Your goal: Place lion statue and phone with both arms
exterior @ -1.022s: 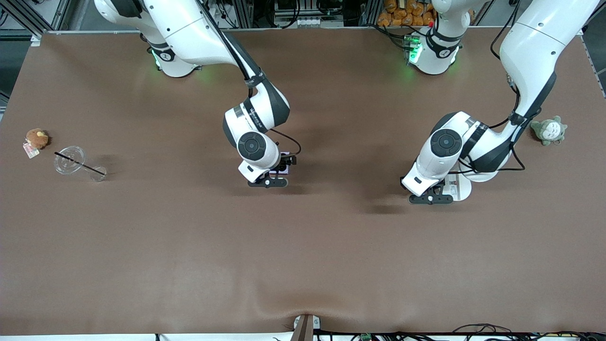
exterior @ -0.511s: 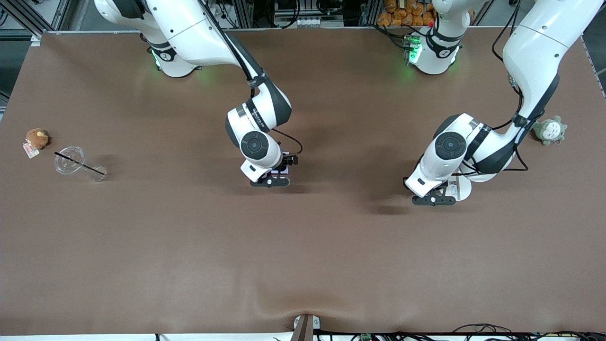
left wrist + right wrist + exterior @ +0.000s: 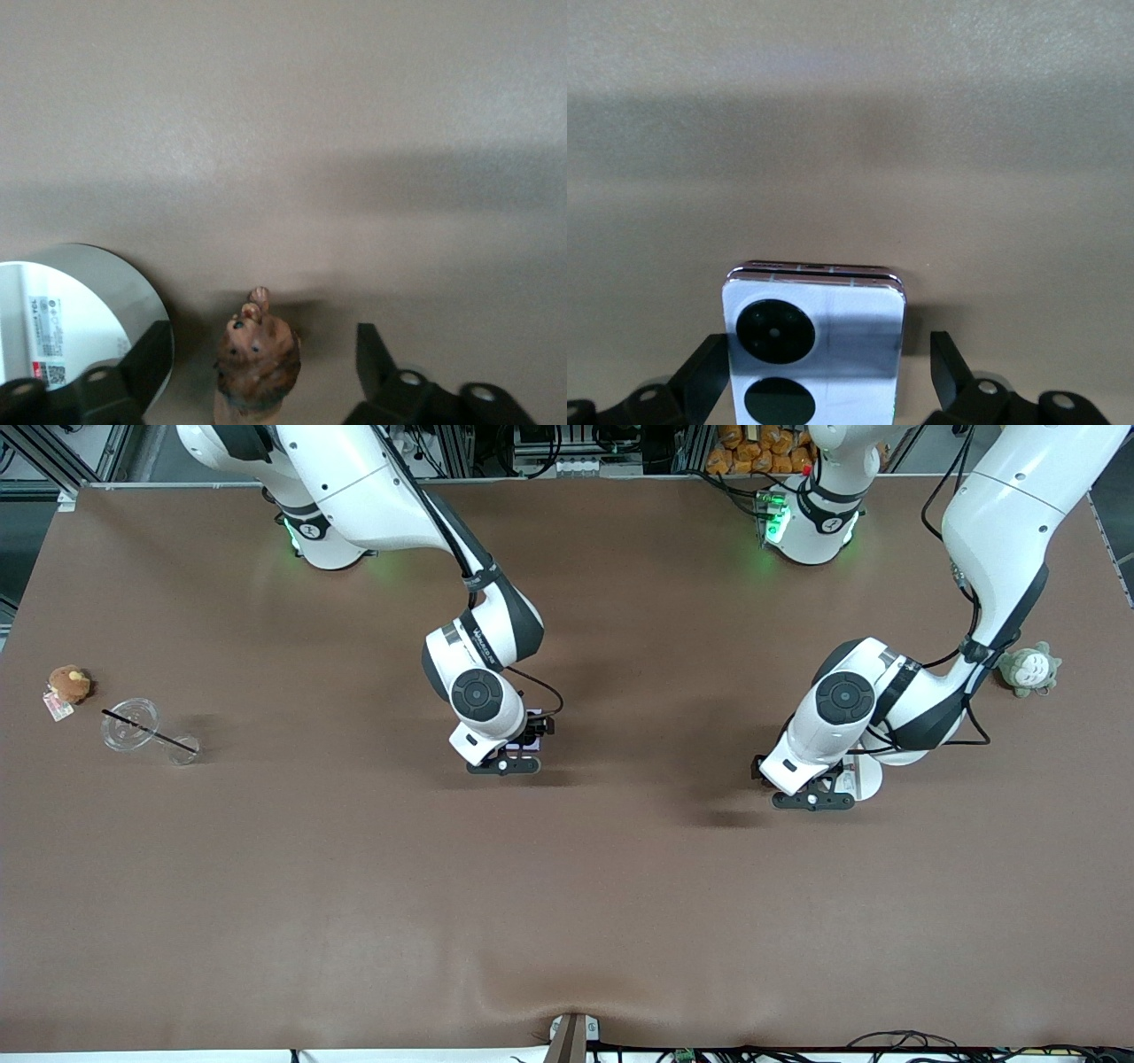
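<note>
The lilac phone, with two black camera circles, lies flat on the brown table between the open fingers of my right gripper. One finger is close against its edge and the other stands a little apart. In the front view my right gripper is low over mid-table, and only a sliver of the phone shows. The reddish-brown lion statue stands between the open fingers of my left gripper, touching neither. In the front view my left gripper hides it.
A white round disc with a label lies right beside the left gripper. A grey-green plush sits at the left arm's end. A brown plush with a tag and a clear cup with a straw lie at the right arm's end.
My left gripper has shifted slightly toward the left arm's end of the table. My right gripper has barely moved. It stays open, while the left one has been opening wider.
</note>
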